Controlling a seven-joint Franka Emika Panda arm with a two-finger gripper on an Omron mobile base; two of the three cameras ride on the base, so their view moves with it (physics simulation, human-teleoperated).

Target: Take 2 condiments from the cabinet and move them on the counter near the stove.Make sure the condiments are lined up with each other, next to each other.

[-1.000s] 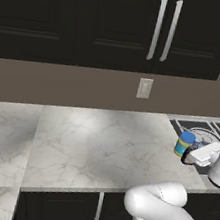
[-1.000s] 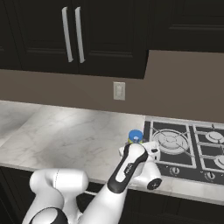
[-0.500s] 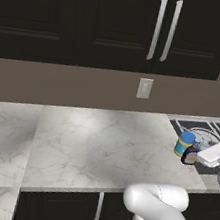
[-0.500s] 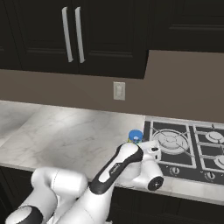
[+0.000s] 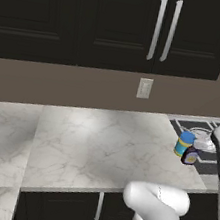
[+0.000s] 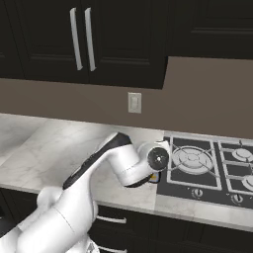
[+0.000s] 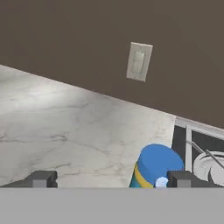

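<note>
The two condiments stand side by side on the counter (image 5: 101, 146) at the stove's (image 5: 204, 148) left edge: a squat jar with a blue lid (image 5: 184, 143) and a small dark bottle (image 5: 190, 156) touching its front right. In the hand view the jar (image 7: 156, 167) sits low, just ahead of the right fingertip (image 7: 183, 178), with the bottle's pale neck (image 7: 161, 182) peeking in front of it. My gripper (image 7: 113, 179) is open, fingers wide apart, holding nothing, drawn back from both. The cabinet (image 5: 120, 27) above has its doors shut.
A wall outlet (image 7: 139, 61) is on the brown backsplash behind the counter. My white arm (image 6: 123, 163) lies across the counter edge and covers the condiments in the right base view. Stove burners (image 6: 190, 158) and front knobs (image 6: 197, 192) lie to the right.
The hand has drawn back and risen away from the jar and bottle, which stay standing on the counter. The jaws remain wide.
</note>
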